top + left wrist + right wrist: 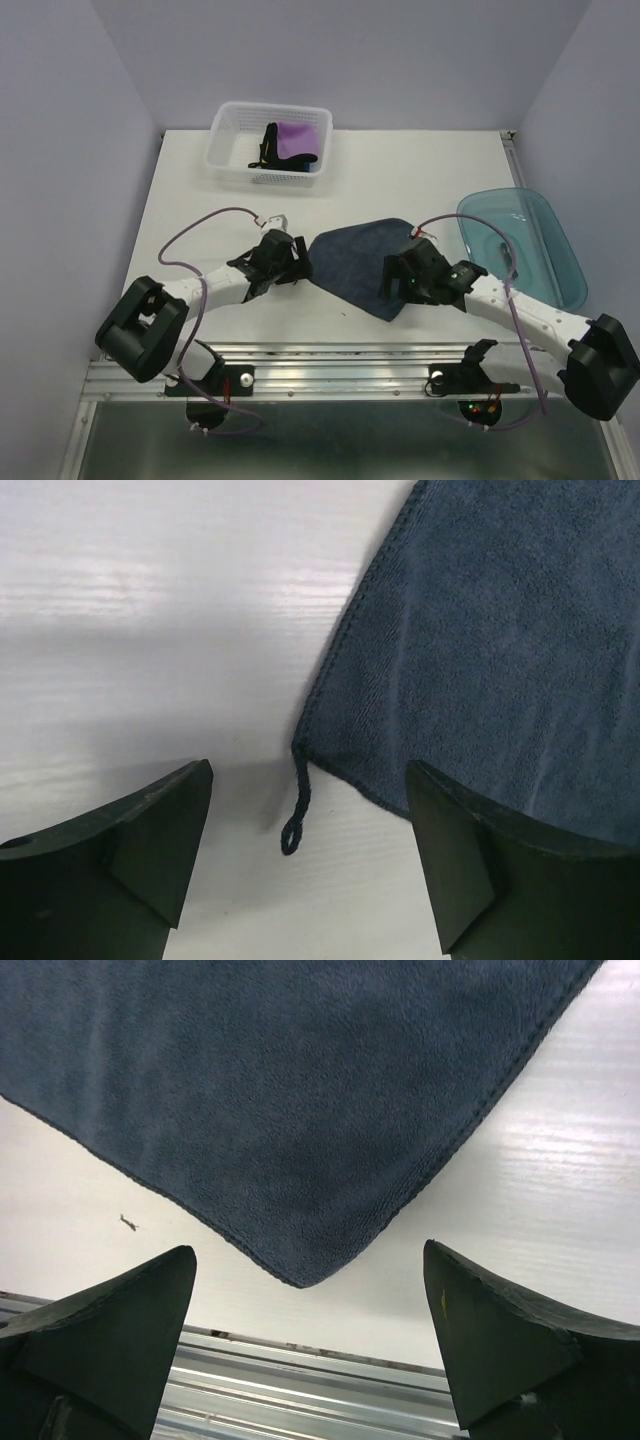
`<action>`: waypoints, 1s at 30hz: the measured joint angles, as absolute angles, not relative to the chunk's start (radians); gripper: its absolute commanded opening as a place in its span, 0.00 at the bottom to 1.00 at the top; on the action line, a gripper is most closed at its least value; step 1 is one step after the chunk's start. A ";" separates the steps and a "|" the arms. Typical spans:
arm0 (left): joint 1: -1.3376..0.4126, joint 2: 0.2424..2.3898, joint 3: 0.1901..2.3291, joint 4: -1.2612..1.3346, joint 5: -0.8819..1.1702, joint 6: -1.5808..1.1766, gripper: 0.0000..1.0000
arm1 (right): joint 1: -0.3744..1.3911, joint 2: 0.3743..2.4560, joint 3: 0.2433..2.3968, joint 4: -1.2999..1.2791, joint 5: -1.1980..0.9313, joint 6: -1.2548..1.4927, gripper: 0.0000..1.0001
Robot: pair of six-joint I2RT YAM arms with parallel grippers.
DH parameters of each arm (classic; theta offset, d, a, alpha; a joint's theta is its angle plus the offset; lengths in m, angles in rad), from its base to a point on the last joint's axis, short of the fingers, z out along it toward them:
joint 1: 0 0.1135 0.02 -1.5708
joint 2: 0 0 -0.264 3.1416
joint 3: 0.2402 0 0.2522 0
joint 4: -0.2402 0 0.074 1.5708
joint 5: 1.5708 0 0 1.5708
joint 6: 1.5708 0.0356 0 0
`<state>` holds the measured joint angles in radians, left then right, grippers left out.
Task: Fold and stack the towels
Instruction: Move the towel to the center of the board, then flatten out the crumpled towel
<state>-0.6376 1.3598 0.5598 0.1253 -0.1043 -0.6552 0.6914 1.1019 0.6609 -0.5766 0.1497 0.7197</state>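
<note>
watching the navy towel point(355, 265) lying open and flat mid-tabletop point(420, 190), between my two arms. the purple towel point(297, 140) and black towel point(268, 145) wait in the basket point(225, 160) at the back.

the risk on the left: the corner has a thin loop point(297, 815) trailing out right between the fingers. if i close here i may pinch only that loop, and the cloth would swing or slip free on the lift. one finger point(480, 860) overlaps the hem, so a close could also bunch the edge. i can't tell if it touches.

the risk on the right: the near corner point(305, 1278) sits close to the rail point(300, 1390). the fabric is thin and flat, so i could scrape the tabletop or come up with nothing. an uneven lift between the sides would skew the fold.

the left gripper point(310, 780) has its jaws wide apart, straddling loop and corner, holding nothing. the right gripper point(310, 1260) is also spread fully, framing its corner, with nothing between the fingers.
</note>
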 measured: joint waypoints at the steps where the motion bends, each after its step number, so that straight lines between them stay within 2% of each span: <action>1: -0.644 1.379 0.573 0.126 -0.115 -0.654 0.82 | 0.703 1.107 0.657 -0.575 0.160 0.738 1.00; 3: -0.665 1.424 0.605 0.133 -0.135 -0.650 0.74 | 0.719 1.116 0.646 -0.575 0.173 0.773 1.00; 5: -0.688 1.462 0.639 0.121 -0.166 -0.649 0.72 | 0.731 1.121 0.630 -0.569 0.186 0.805 1.00; 9: -0.741 1.531 0.710 0.076 -0.244 -0.652 0.61 | 0.741 1.122 0.616 -0.568 0.208 0.842 1.00; 11: -0.764 1.552 0.735 0.045 -0.277 -0.655 0.61 | 0.743 1.123 0.616 -0.568 0.216 0.850 1.00; 14: -0.792 1.576 0.764 0.010 -0.321 -0.666 0.53 | 0.746 1.136 0.616 -0.568 0.225 0.857 1.00; 15: -0.796 1.585 0.773 -0.001 -0.333 -0.672 0.44 | 0.748 1.140 0.614 -0.567 0.226 0.859 1.00; 17: -0.800 1.601 0.793 -0.026 -0.355 -0.688 0.36 | 0.748 1.147 0.613 -0.567 0.226 0.860 1.00; 18: -0.802 1.607 0.800 -0.038 -0.364 -0.694 0.27 | 0.748 1.149 0.613 -0.566 0.227 0.860 1.00; 21: -0.803 1.622 0.815 -0.062 -0.384 -0.717 0.20 | 0.754 1.160 0.613 -0.561 0.229 0.859 1.00; 23: -0.803 1.622 0.818 -0.073 -0.386 -0.728 0.19 | 0.768 1.175 0.613 -0.559 0.228 0.860 1.00; 27: -0.803 1.620 0.818 -0.077 -0.386 -0.741 0.08 | 0.833 1.226 0.614 -0.550 0.232 0.866 0.98; 30: -0.803 1.619 0.818 -0.078 -0.381 -0.744 0.06 | 0.873 1.255 0.617 -0.546 0.247 0.883 0.96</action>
<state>-0.8032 1.6188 0.8177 -0.0780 -0.3813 -0.7444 0.8726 1.2549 0.6167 -0.5457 0.2474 0.8829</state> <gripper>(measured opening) 0.134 0.979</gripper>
